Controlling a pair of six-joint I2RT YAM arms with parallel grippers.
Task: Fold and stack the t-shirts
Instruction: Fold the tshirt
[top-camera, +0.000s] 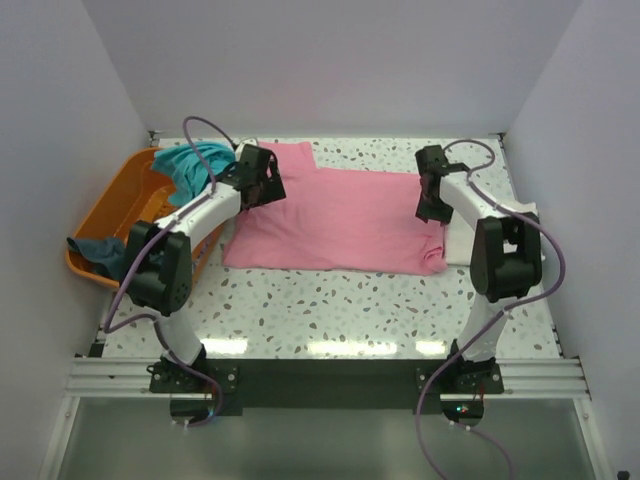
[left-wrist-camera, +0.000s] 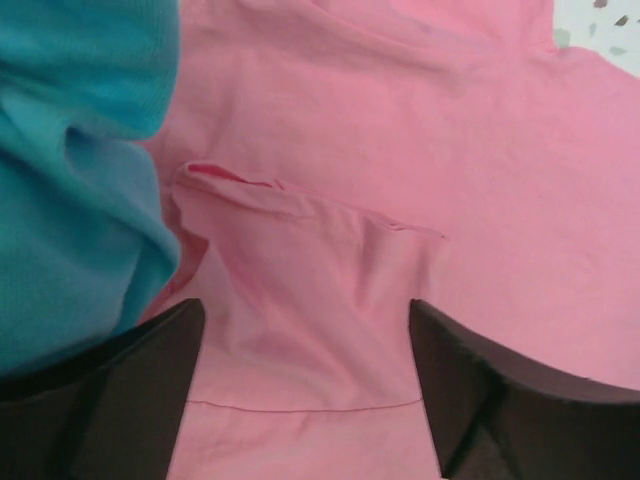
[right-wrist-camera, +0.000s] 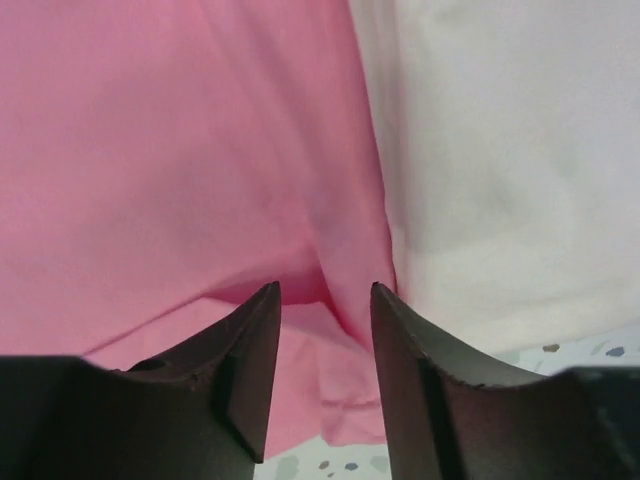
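Left gripper (left-wrist-camera: 305, 310): jaws stand wide, nothing between them. It hangs low over one end of the pink t-shirt (top-camera: 340, 225). A raised double-layer ridge of pink cloth runs just ahead of its fingertips, and a stitched hem line lies under them. The teal t-shirt (left-wrist-camera: 70, 180) bulges close on this gripper's outer side, spilling from the basket (top-camera: 110, 215). A dark t-shirt (top-camera: 100, 250) hangs over the basket's near rim.

Right gripper (right-wrist-camera: 325, 290): jaws narrow but apart, not clamped on anything. It sits above the opposite end of the pink t-shirt, with a soft fold edge just past the tips. The white t-shirt (right-wrist-camera: 500, 150) lies just beside that edge on the gripper's outer side, and whether the two touch or overlap cannot be told.

Position of work: the pink t-shirt lies flat on the table (top-camera: 330, 300) between the two grippers, partly folded.

Handling assessment: the cloth appears thin, light and limp. It will likely sag, drag and crease when lifted, and it poses no breakage risk. Recommended hold: pinch at the doubled edges or hems beneath each gripper, both ends together, and keep it taut. Risk: snagging the teal or white cloth alongside.
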